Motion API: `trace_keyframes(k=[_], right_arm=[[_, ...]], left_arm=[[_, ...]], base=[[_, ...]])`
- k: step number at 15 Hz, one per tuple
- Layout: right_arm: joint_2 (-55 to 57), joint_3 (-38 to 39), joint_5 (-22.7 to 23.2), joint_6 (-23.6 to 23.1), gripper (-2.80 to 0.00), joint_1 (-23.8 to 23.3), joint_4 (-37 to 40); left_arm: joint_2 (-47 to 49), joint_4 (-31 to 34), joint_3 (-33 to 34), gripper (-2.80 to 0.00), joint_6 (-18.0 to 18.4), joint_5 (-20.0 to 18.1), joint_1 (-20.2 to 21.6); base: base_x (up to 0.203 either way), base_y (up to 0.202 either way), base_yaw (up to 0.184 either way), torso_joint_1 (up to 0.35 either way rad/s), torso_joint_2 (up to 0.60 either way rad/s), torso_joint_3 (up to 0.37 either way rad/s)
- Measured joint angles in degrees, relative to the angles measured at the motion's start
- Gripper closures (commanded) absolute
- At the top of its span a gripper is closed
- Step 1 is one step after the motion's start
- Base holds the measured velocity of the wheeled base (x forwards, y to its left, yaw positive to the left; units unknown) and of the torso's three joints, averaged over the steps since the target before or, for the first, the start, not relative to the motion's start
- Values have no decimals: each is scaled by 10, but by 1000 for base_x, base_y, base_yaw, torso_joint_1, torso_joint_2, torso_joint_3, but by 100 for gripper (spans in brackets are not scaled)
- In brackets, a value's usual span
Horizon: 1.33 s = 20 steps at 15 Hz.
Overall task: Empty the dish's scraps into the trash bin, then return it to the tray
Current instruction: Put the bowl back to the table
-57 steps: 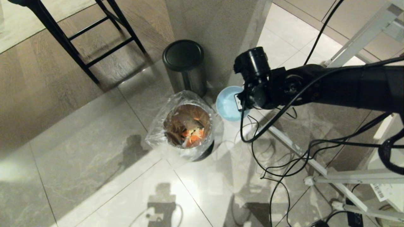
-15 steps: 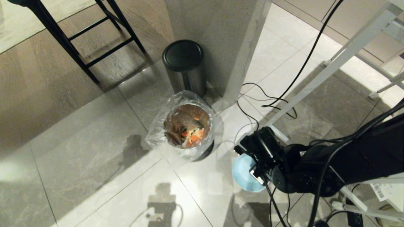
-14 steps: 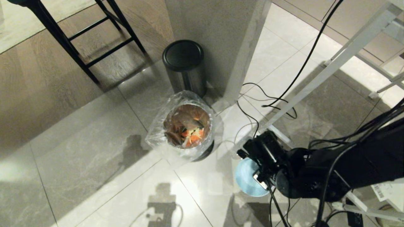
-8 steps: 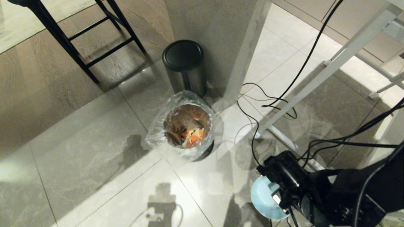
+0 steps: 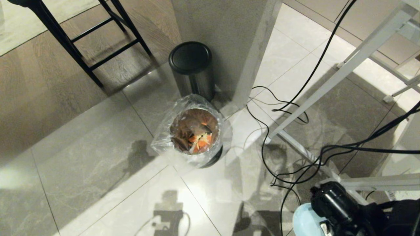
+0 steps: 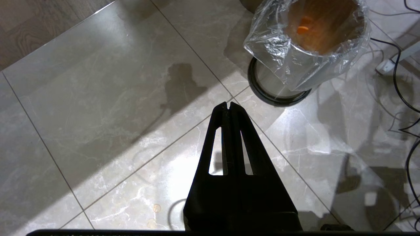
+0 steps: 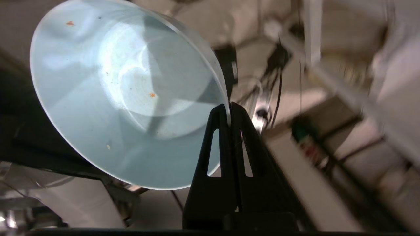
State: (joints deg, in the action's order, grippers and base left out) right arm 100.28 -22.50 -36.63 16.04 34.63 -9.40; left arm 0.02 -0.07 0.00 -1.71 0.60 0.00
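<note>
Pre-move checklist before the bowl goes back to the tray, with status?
1. Right gripper shut on the dish rim: ok.
2. Dish emptied: ok, only tiny orange specks left inside.
3. Scraps inside the trash bin: ok.
4. Dish clear of the bin: ok, it is at the head view's lower right edge.
5. Tray in sight: not ok, it shows in no view.
6. Left gripper shut, empty, over floor: ok.

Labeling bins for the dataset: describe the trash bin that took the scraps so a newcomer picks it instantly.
At the foot of the grey pillar stand two bins. The trash bin is the nearer, open one, draped in crinkled clear plastic with orange scraps inside; its neighbour, the steel bin, wears a black domed lid.
</note>
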Motion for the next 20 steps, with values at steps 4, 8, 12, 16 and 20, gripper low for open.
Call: trace_keyframes(k=[4,8,12,16,20], right_arm=[[-34,50,0,48,0,-70,-8],[-48,136,0,50,0,-96,-113],[-54,214,0,48,0,-128,-232],[-74,224,1,33,0,-196,-233],[-100,225,2,10,0,-226,-196]], left_arm=[[0,0,0,0,0,0,0],[0,0,0,0,0,0,0],[0,0,0,0,0,0,0],[0,0,0,0,0,0,0],[0,0,0,0,0,0,0]], base=[[0,0,0,0,0,0],[0,0,0,0,0,0],[0,0,0,0,0,0],[0,0,0,0,0,0],[0,0,0,0,0,0]])
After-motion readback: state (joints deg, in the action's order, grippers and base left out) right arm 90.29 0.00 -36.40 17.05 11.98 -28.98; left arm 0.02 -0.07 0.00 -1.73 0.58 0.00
